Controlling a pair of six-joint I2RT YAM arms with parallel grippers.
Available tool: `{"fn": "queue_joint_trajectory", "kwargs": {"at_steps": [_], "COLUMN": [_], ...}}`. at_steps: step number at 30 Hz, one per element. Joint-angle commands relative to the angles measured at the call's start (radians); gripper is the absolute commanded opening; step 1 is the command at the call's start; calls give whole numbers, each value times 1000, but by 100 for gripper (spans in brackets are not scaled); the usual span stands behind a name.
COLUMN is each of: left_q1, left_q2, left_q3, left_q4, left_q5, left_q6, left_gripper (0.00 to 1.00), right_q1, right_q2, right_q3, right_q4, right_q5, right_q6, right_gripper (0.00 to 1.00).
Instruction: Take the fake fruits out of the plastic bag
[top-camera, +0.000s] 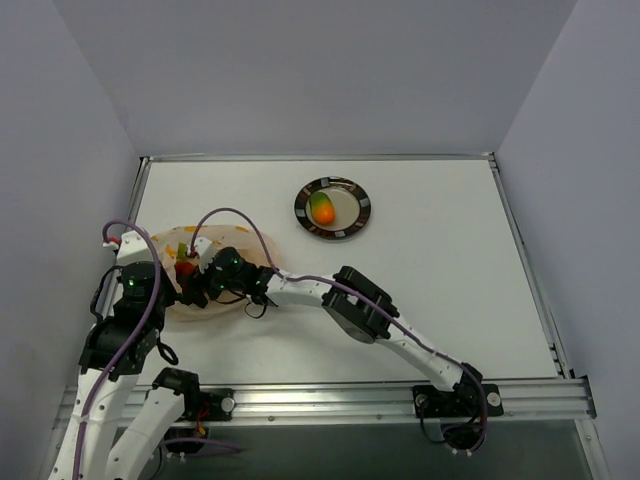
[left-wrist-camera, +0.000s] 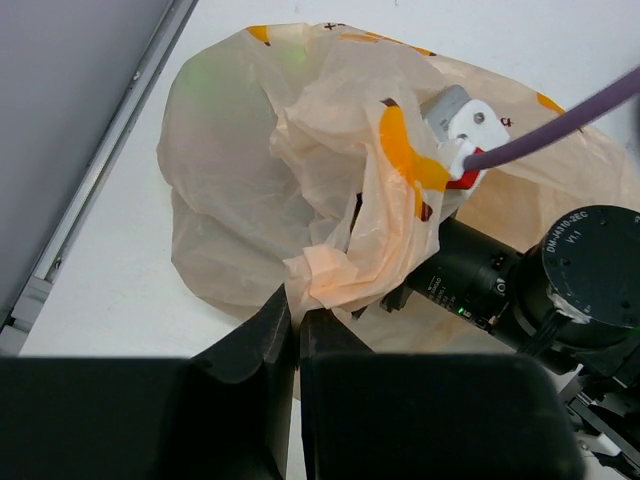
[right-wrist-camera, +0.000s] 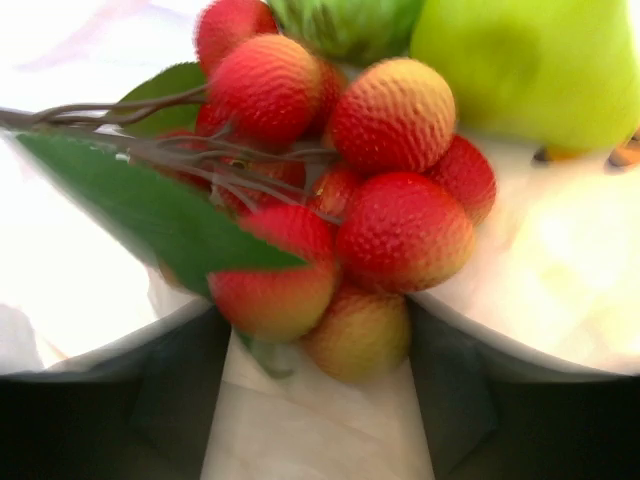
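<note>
The peach-tan plastic bag (top-camera: 165, 243) lies at the table's left and fills the left wrist view (left-wrist-camera: 230, 180). My left gripper (top-camera: 160, 300) is shut on a bunched fold of the bag's edge (left-wrist-camera: 296, 305). My right gripper (top-camera: 195, 283) reaches into the bag mouth. Its fingers (right-wrist-camera: 312, 330) press on either side of the cluster of red berries with green leaves (right-wrist-camera: 340, 200). A lime-green ball (right-wrist-camera: 530, 60) lies just behind the cluster inside the bag. The orange-green mango (top-camera: 321, 208) lies on the plate.
The round dark-rimmed plate (top-camera: 362, 205) stands at the back centre of the white table. The right arm's black wrist (left-wrist-camera: 560, 280) and purple cable (left-wrist-camera: 560, 125) lie across the bag. A metal rail (top-camera: 330, 398) runs along the near edge.
</note>
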Motion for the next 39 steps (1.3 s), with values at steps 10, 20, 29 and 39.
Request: {"fn": "queue_joint_trajectory", "kwargs": {"at_steps": [10, 20, 29, 39], "left_q1": [8, 18, 31, 34], "left_q2": [11, 10, 5, 2], "left_q3": [12, 12, 14, 12], "left_q4": [7, 8, 12, 12], "left_q5": [-5, -1, 2, -1], "left_q6": [-3, -3, -3, -3], "left_gripper": [2, 2, 2, 2], "right_q1": [5, 4, 4, -1], "right_q2": [-287, -519, -681, -810], "right_q3": [-328, -550, -682, -715], "right_q4": [348, 394, 409, 432], "right_q5": [56, 125, 163, 176], "right_q6": [9, 5, 35, 81], "right_gripper": [0, 0, 0, 0]}}
